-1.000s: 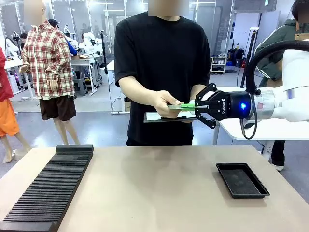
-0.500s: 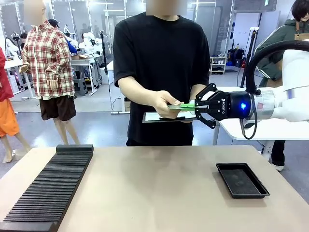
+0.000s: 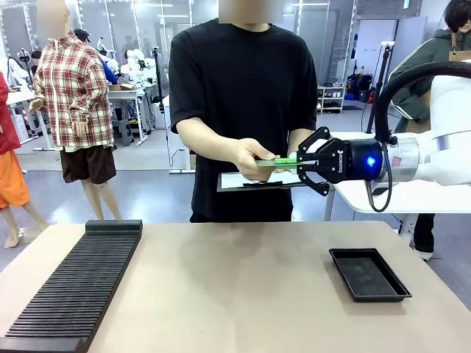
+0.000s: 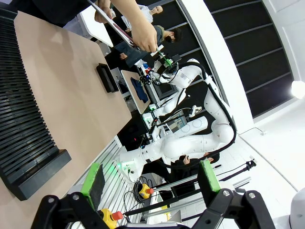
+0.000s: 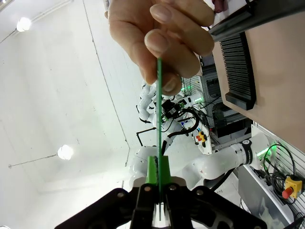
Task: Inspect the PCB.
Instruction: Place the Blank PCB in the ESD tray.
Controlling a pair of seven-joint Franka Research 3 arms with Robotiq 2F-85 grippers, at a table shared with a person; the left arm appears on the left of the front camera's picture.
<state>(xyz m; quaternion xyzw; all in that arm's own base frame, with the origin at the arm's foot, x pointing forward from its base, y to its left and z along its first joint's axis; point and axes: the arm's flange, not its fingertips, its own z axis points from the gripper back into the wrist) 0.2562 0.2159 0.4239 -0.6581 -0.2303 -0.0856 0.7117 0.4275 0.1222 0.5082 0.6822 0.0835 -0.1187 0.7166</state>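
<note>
The PCB (image 3: 284,159) is a thin pale green board held level above the table's far edge. My right gripper (image 3: 300,162) is shut on its right end, while a person's hand (image 3: 254,156) pinches its left end. In the right wrist view the PCB (image 5: 158,109) shows edge-on as a thin green line running from my shut right gripper (image 5: 157,162) up to the person's fingers (image 5: 164,38). My left gripper (image 4: 150,179) is open, its green pads (image 4: 93,178) wide apart with nothing between them, and it hangs off the table's side.
The person's other hand holds a dark clipboard (image 3: 254,181) with white paper just below the PCB. A black tray (image 3: 368,274) lies on the table at the right. A long black slotted rack (image 3: 77,283) runs along the left side.
The person's body has shifted slightly to picture left. The right gripper and the hand hold the PCB as before.
</note>
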